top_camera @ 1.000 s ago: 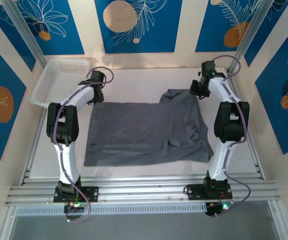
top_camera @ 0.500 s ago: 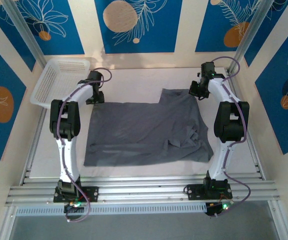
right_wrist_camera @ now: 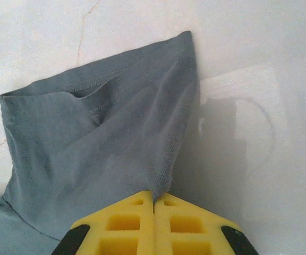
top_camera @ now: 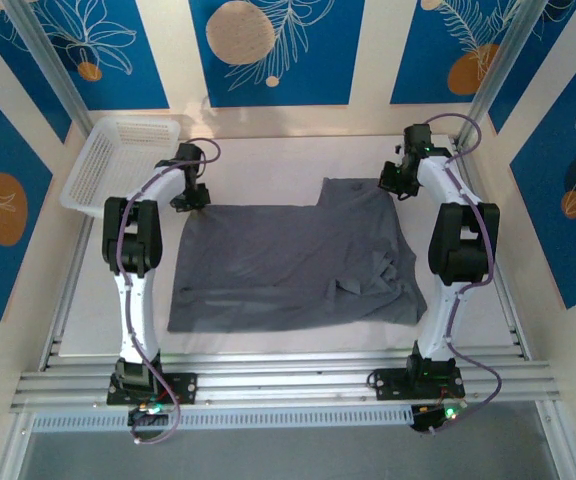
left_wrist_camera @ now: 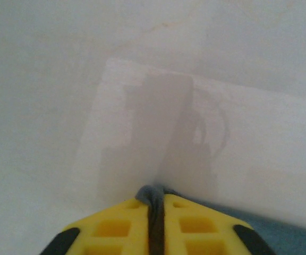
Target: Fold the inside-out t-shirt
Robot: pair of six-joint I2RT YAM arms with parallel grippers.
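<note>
Our left pincer [left_wrist_camera: 153,201] now sits toward 6 o'clock of its earlier spot beside the basket [top_camera: 96,150]. Its jaws, open before, now clamp the t-shirt [top_camera: 288,265] at its 10 o'clock corner. Our left elbow [top_camera: 128,235] stands slightly further toward 3 o'clock.

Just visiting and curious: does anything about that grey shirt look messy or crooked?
Yes. The t-shirt isn't flat: its right side is bunched into wrinkles, and its far right corner juts out, pinched by the right gripper. The left gripper pinches the far left corner.
</note>
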